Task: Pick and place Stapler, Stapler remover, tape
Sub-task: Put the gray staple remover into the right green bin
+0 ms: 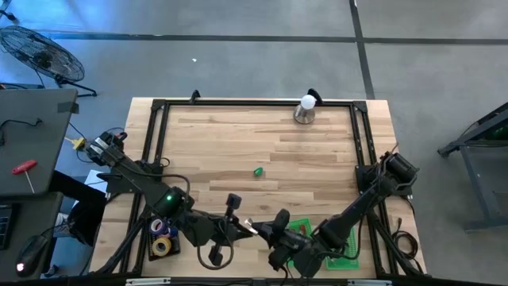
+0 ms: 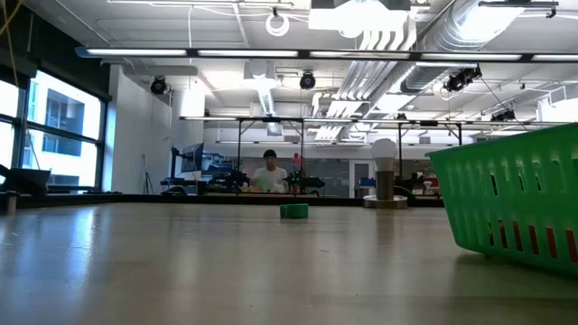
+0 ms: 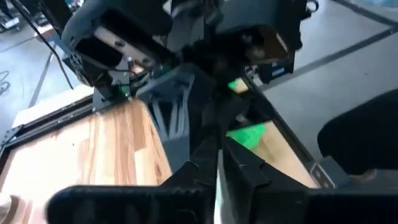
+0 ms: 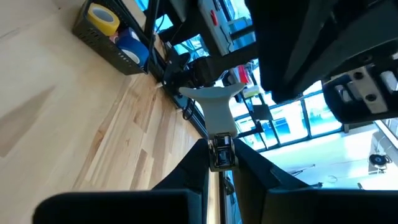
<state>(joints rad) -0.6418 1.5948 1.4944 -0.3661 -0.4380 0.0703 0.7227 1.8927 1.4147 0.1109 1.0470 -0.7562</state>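
The stapler remover (image 4: 219,115), white with a metal end, hangs above the table's near edge between my two grippers (image 1: 249,225). My left gripper (image 1: 244,229) comes from the left and my right gripper (image 1: 268,231) from the right, only the right shut on the remover. Tape rolls, one yellow (image 4: 102,17) and one blue (image 4: 130,43), lie in a dark tray (image 1: 163,238) at the near left. A small green ring (image 1: 259,171) rests flat on the table's middle. I cannot make out the stapler. My left gripper holds nothing, its fingertips close beside the remover (image 3: 216,186), coming from the table's left and slanting slightly down. The remover is clear of the table. My right gripper pinches the remover's metal end (image 4: 219,155) between its two fingers, coming about level from the table's right. The white wide end (image 4: 214,94) points away toward the left gripper.
A green basket (image 1: 321,242) stands at the near right under my right arm and shows large in the low view (image 2: 515,199). A light bulb on a stand (image 1: 305,110) is at the far edge. A black frame (image 1: 254,103) rims the table.
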